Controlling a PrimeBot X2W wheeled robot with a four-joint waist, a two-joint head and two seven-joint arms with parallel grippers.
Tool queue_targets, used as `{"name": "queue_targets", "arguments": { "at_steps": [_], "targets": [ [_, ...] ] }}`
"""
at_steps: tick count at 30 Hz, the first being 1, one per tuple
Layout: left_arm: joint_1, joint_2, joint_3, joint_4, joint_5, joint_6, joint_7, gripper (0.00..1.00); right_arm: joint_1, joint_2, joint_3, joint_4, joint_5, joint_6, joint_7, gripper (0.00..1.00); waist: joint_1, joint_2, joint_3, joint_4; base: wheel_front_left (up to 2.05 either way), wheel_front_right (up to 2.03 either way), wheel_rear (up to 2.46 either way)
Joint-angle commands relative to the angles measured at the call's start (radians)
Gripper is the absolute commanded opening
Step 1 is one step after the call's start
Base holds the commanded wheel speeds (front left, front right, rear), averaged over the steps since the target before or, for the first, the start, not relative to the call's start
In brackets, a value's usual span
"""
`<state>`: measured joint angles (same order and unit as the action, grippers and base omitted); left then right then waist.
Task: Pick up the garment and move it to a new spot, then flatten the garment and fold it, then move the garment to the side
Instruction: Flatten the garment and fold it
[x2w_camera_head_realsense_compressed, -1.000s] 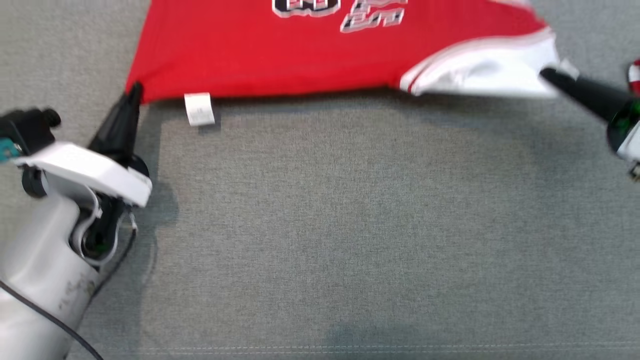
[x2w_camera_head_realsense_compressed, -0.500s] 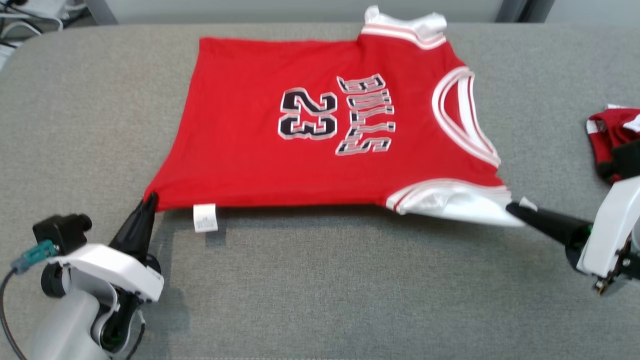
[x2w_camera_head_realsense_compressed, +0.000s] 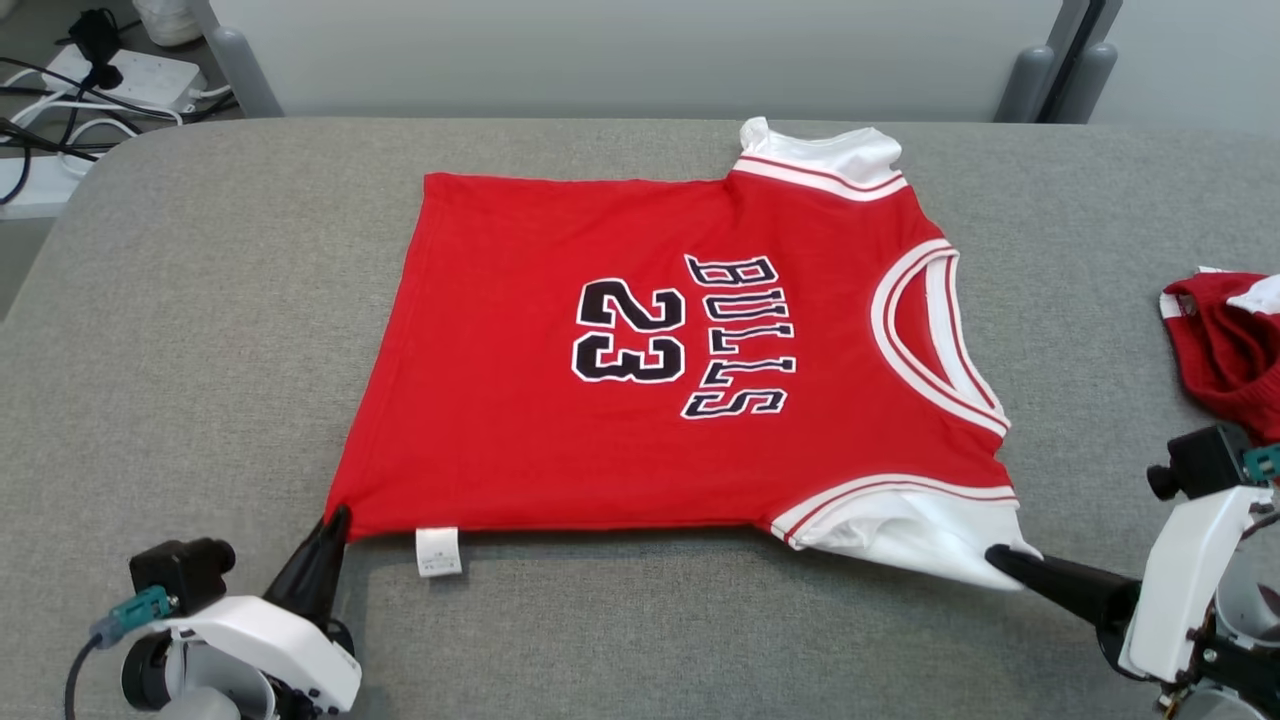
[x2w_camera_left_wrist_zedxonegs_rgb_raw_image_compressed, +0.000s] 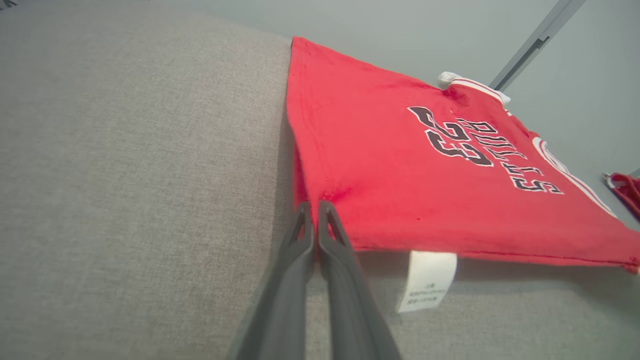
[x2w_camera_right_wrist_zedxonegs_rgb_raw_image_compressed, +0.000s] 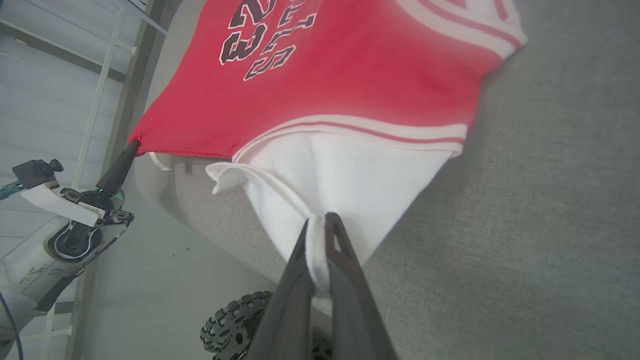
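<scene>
Stretched for the fold: I held the red sleeveless basketball jersey, with its white trim and black "BULLS 23" lettering, by two points on its near edge. It lay print-up across the grey fabric-covered worktop. My left gripper was closed tight on the bottom hem corner. The left wrist view showed its two dark fingers pressed together with red cloth pinched at the tips. My right gripper was likewise clamped on the white panel at the near armhole, with a fold of white fabric caught between its fingers in the right wrist view.

The two grips sat well apart, at opposite ends of that edge. I judge that was the point: pulling hem and shoulder away from each other drew the near side into a straight line and left the body almost free of wrinkles. The near edge looked slightly lifted and cast a shadow on the worktop, while the far side rested flat. The small white care label hung from the hem just beside the left gripper. A second crumpled red garment lay apart at the right edge of the worktop.

By my reading the jersey was at its spot and nearly flat, with the fold to come. Letting go unevenly could drag a corner into a crease.
</scene>
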<state>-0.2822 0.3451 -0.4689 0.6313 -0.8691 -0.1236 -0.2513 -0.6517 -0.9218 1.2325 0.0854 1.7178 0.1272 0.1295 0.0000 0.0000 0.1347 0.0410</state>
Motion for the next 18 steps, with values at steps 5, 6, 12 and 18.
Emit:
{"name": "queue_targets", "arguments": {
  "at_steps": [5, 6, 12, 18],
  "targets": [
    [0.01, 0.024, 0.056, -0.002, 0.032, -0.007, -0.01, 0.0, 0.058, -0.026, -0.007, 0.004, -0.014, 0.003, -0.034, 0.0, 0.0, 0.0, -0.001, 0.003, 0.0, 0.0, 0.0],
    [0.011, 0.019, 0.059, -0.001, 0.034, -0.007, -0.01, 0.0, 0.062, -0.022, -0.006, 0.007, -0.018, 0.003, -0.037, 0.0, 0.0, 0.0, 0.001, 0.003, 0.0, 0.0, 0.0],
    [0.01, 0.006, 0.06, 0.011, 0.048, -0.007, -0.01, 0.0, 0.078, 0.001, -0.013, 0.007, -0.022, 0.003, -0.052, 0.0, 0.0, 0.0, 0.013, 0.001, 0.0, 0.0, 0.0],
    [0.004, 0.002, 0.067, 0.03, 0.068, -0.007, -0.01, 0.6, 0.092, 0.007, -0.03, 0.007, -0.011, 0.003, -0.057, 0.49, 0.0, 0.0, 0.017, -0.005, 0.0, 0.0, 0.0]
  ]
}}
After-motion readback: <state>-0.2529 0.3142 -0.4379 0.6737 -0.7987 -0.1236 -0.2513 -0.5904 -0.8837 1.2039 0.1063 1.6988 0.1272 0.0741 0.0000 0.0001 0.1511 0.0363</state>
